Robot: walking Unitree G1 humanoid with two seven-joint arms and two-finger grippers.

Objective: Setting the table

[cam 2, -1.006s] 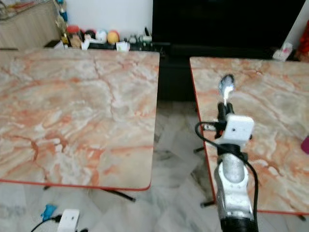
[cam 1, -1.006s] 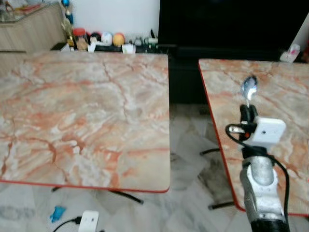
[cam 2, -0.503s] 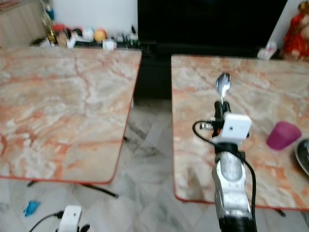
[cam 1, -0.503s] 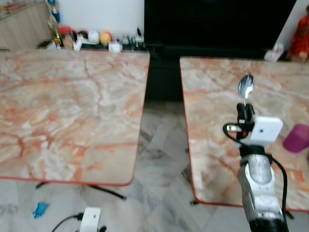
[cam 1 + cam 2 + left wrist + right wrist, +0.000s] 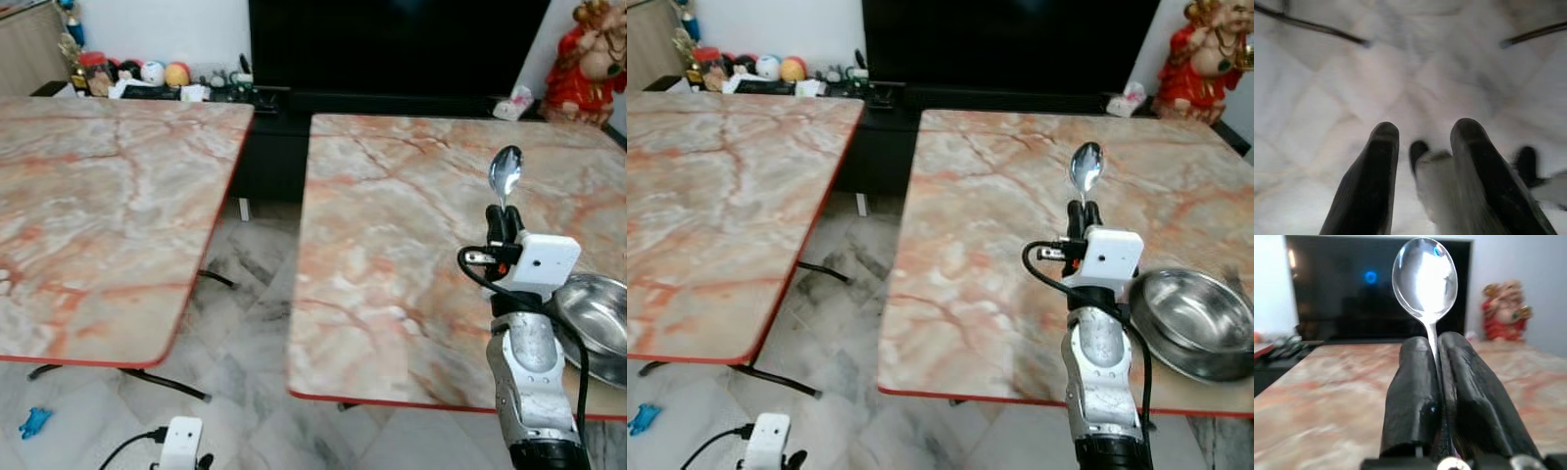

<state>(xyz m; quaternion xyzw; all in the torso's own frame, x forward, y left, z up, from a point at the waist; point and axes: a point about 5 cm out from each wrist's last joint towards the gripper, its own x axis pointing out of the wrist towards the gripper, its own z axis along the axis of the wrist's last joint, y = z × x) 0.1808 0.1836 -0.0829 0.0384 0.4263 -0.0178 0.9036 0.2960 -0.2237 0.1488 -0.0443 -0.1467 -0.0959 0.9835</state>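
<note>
My right gripper (image 5: 501, 217) is shut on the handle of a silver spoon (image 5: 506, 173), held upright with its bowl on top, above the right marble table (image 5: 392, 245). The wrist view shows the spoon (image 5: 1425, 279) clamped between the black fingers (image 5: 1415, 382). A steel bowl (image 5: 593, 318) rests on that table just right of the arm. My left gripper (image 5: 1422, 142) hangs over the tiled floor with its fingers apart and nothing between them.
A second marble table (image 5: 98, 206) stands to the left, with a floor gap (image 5: 245, 294) between the two. A dark TV cabinet (image 5: 392, 49) and a red statue (image 5: 583, 49) stand behind. A blue scrap (image 5: 34, 423) lies on the floor.
The camera has swung right: both tables slid left in view, and the steel bowl came into sight on the right table. The spoon stays clamped upright in my right gripper.
</note>
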